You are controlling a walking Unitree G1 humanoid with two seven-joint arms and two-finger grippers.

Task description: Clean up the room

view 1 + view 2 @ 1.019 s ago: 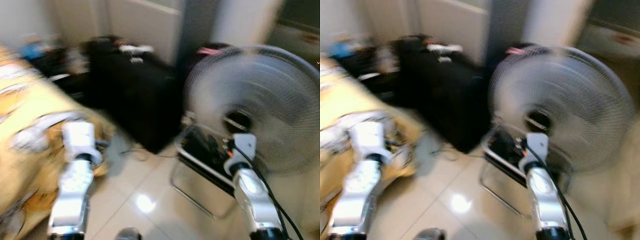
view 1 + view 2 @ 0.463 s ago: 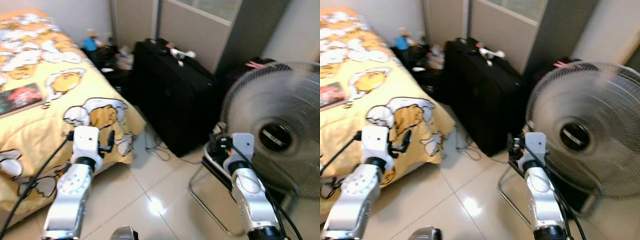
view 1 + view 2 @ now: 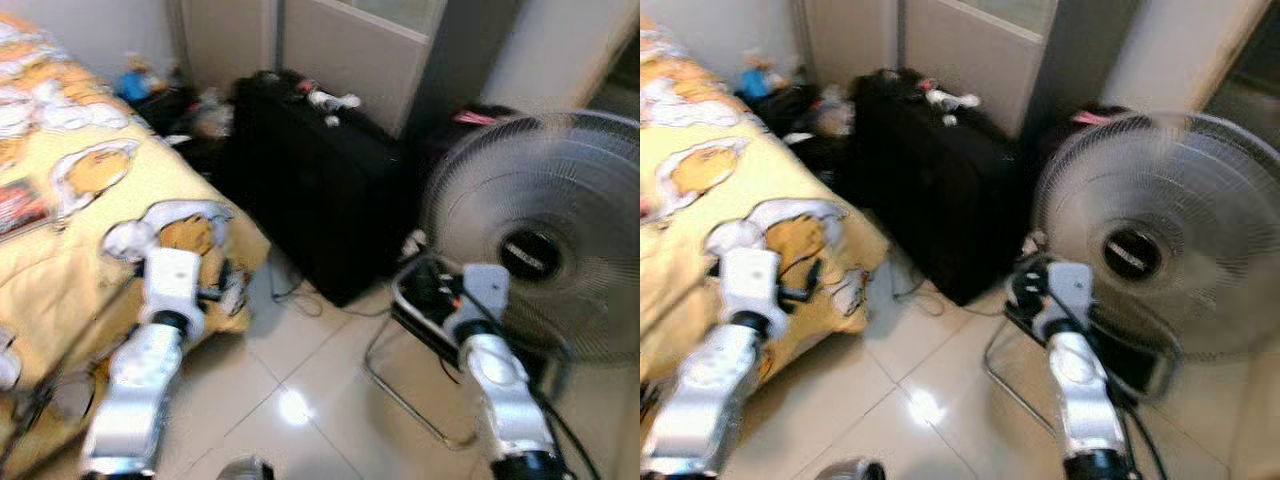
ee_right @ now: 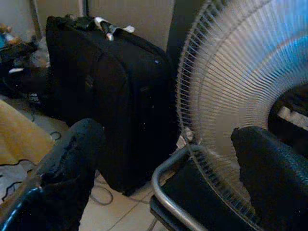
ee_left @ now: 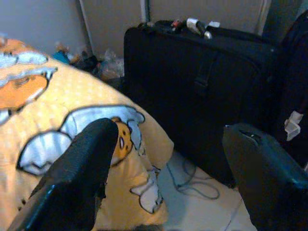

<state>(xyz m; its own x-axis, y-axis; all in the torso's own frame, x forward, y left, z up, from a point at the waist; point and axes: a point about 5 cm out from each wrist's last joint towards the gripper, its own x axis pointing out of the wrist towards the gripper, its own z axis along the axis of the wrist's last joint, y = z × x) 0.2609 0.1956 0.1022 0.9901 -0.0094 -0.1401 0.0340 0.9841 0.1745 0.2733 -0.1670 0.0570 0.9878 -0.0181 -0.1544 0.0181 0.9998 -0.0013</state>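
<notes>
Since a moment ago my view has swung slightly left. Both tools are spread wide and empty: my left tool (image 5: 163,168) over the yellow bed's (image 3: 60,230) corner, my right tool (image 4: 168,178) before the fan (image 3: 535,235). Between them stands the black suitcase (image 3: 310,180) with clutter (image 3: 165,95) behind.

Head views blurred, fan (image 3: 545,240) cut off at right
</notes>
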